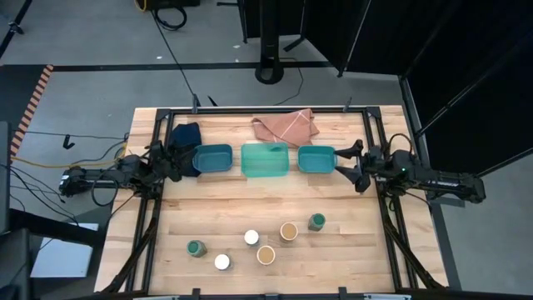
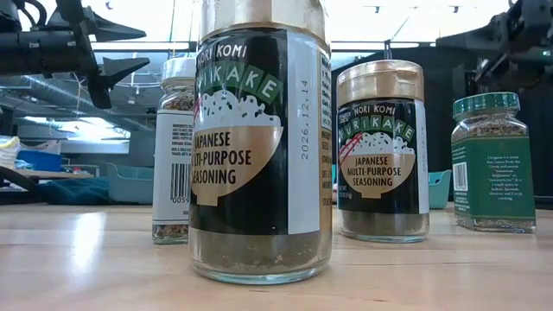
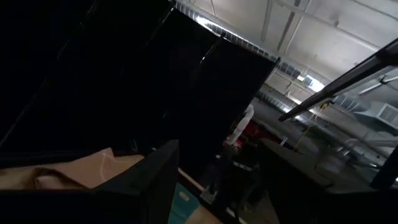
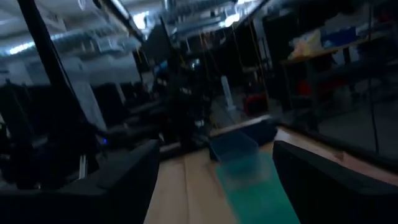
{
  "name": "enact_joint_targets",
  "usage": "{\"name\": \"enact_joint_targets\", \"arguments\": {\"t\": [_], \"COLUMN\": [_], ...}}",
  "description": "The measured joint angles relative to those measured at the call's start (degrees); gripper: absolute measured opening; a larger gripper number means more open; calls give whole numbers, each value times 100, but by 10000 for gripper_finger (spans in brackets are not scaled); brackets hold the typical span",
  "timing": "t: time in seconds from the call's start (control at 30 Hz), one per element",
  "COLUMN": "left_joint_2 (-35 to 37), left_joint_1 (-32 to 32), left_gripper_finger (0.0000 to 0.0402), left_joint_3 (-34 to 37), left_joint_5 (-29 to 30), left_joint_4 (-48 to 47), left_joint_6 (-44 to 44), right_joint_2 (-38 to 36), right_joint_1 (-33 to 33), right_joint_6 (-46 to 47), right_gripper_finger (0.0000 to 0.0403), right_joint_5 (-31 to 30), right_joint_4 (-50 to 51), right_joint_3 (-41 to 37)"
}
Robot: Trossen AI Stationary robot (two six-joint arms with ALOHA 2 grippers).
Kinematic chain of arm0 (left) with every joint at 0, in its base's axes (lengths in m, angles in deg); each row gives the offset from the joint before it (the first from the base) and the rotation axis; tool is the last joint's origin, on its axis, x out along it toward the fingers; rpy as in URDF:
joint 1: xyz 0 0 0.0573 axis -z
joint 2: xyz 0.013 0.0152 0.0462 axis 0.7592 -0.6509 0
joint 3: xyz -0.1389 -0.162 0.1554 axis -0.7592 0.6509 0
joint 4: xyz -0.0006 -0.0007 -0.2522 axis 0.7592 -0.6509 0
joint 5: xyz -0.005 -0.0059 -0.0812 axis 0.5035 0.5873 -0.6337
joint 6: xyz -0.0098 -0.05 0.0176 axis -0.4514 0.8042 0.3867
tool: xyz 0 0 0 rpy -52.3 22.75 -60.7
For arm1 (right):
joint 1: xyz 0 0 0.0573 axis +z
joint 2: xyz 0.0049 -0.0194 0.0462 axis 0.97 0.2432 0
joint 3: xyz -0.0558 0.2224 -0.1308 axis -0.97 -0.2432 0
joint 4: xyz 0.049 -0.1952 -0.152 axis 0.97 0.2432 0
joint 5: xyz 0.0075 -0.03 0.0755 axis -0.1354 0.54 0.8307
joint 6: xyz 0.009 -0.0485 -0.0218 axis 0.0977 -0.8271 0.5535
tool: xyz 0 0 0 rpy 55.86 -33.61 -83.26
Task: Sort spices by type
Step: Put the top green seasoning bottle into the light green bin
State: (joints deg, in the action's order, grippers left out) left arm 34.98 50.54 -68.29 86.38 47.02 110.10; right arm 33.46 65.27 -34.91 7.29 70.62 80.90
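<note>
Six spice jars stand loose on the near half of the wooden table (image 1: pixel 208 212): a white-lidded jar (image 1: pixel 221 262) and a tan-lidded furikake jar (image 1: pixel 266 254) nearest, a green-lidded jar (image 1: pixel 196 247) to their left, then another white-lidded jar (image 1: pixel 251 237), a second furikake jar (image 1: pixel 288 231) and a green-lidded oregano jar (image 1: pixel 316 222). Beyond, three teal trays (image 1: pixel 265 160) sit in a row. The left gripper (image 1: pixel 177 160) hovers at the row's left end, jaws narrow and holding nothing; the right gripper (image 1: pixel 348 163) hovers at its right end, jaws wide.
</note>
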Motion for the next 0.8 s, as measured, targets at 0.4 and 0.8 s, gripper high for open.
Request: {"name": "enact_joint_targets", "arguments": {"t": [0.4, 0.8], "left_joint_2": [-2, -165], "left_joint_1": [0, -1], "left_gripper_finger": [224, 224], "left_joint_3": [-2, -1413], "left_joint_5": [44, -908], "left_joint_4": [1757, 2090], "left_joint_6": [720, -655], "right_joint_2": [-4, 150], "right_joint_1": [2, 7], "right_joint_6": [836, -137], "right_gripper_finger": [318, 315], "right_joint_5": [-894, -463], "right_joint_4": [-3171, -658], "right_joint_3": [16, 2786]}}
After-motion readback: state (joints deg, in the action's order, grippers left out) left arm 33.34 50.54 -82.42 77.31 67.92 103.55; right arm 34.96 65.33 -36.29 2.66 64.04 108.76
